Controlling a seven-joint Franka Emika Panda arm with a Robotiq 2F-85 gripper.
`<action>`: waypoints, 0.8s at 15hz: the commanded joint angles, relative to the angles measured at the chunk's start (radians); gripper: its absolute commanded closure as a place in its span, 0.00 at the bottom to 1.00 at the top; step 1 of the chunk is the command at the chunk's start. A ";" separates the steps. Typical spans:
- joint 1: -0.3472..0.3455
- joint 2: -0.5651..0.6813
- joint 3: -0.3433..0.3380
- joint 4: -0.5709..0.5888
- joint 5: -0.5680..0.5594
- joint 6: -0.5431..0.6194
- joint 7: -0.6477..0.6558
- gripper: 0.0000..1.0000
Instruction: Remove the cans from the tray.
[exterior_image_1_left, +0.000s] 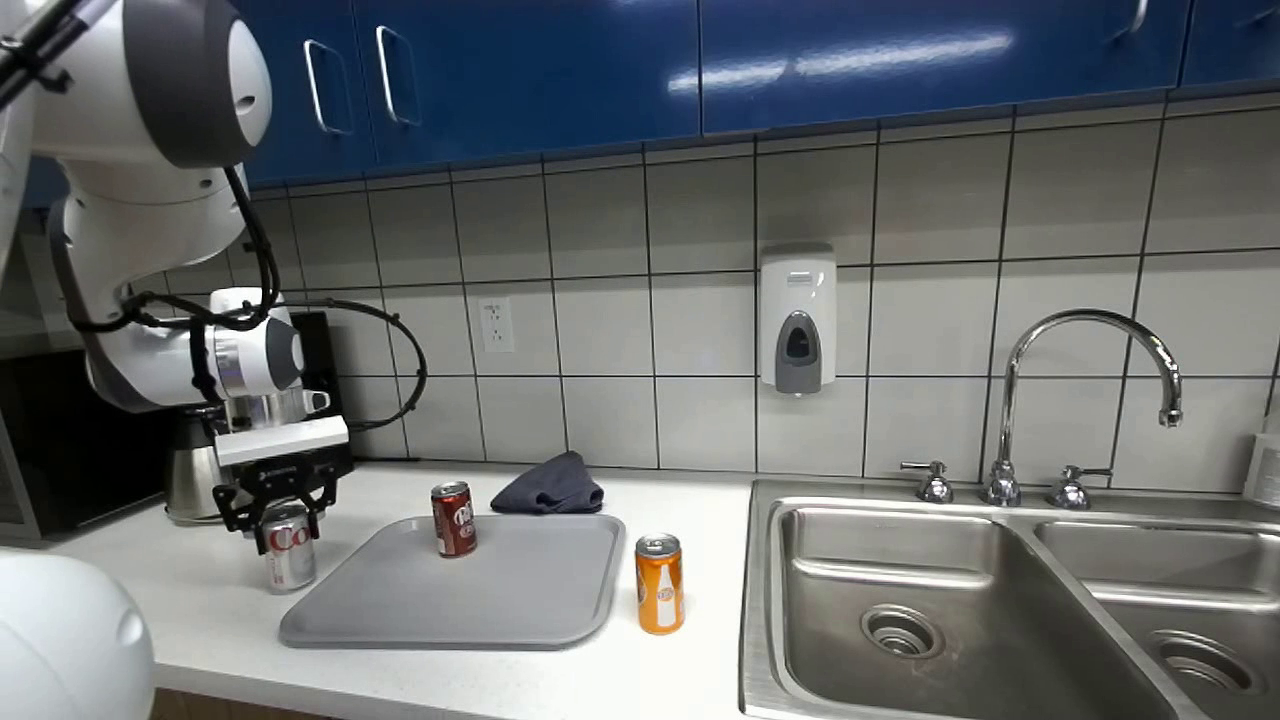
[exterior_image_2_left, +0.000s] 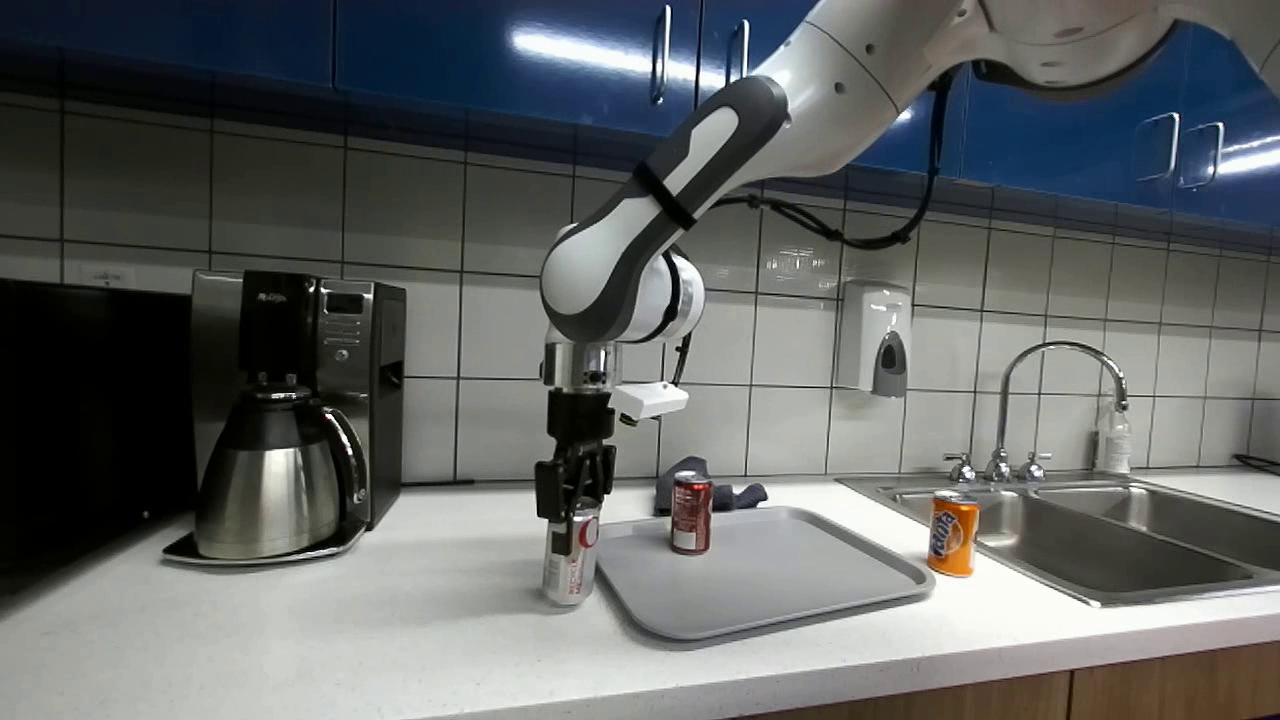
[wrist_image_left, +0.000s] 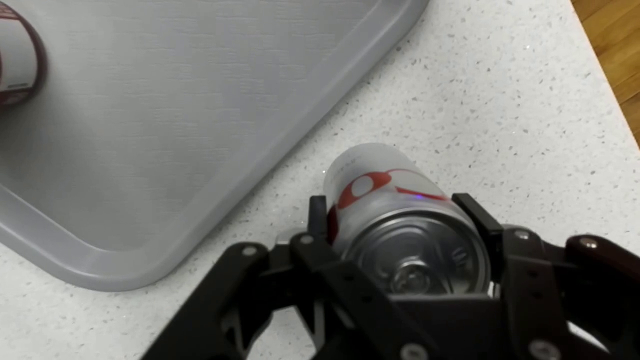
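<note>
A silver can with red lettering (exterior_image_1_left: 291, 568) is between my gripper's fingers (exterior_image_1_left: 290, 538) on the counter left of the tray; it also shows in an exterior view (exterior_image_2_left: 566, 582). In the wrist view both fingers (wrist_image_left: 389, 200) press against the silver can's sides (wrist_image_left: 375, 165); it looks at or very near the counter, slightly tilted. A dark red can (exterior_image_1_left: 455, 522) stands upright on the grey tray (exterior_image_1_left: 540, 590), also in an exterior view (exterior_image_2_left: 691, 515) and at the wrist view's left edge (wrist_image_left: 19, 55). An orange can (exterior_image_1_left: 660, 585) stands on the counter right of the tray (exterior_image_2_left: 780, 590).
A dark cloth (exterior_image_1_left: 552, 486) lies behind the tray. A steel sink (exterior_image_1_left: 765, 600) is to the right of the orange can. A coffee maker with a steel carafe (exterior_image_2_left: 270, 490) stands at the left back. The counter's front edge (exterior_image_2_left: 900, 660) runs before the tray.
</note>
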 joint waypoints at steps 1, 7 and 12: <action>0.016 0.010 -0.011 0.043 -0.026 -0.051 -0.002 0.62; 0.026 0.018 -0.024 0.057 -0.059 -0.065 0.005 0.05; 0.011 0.008 -0.010 0.068 -0.041 -0.085 -0.018 0.00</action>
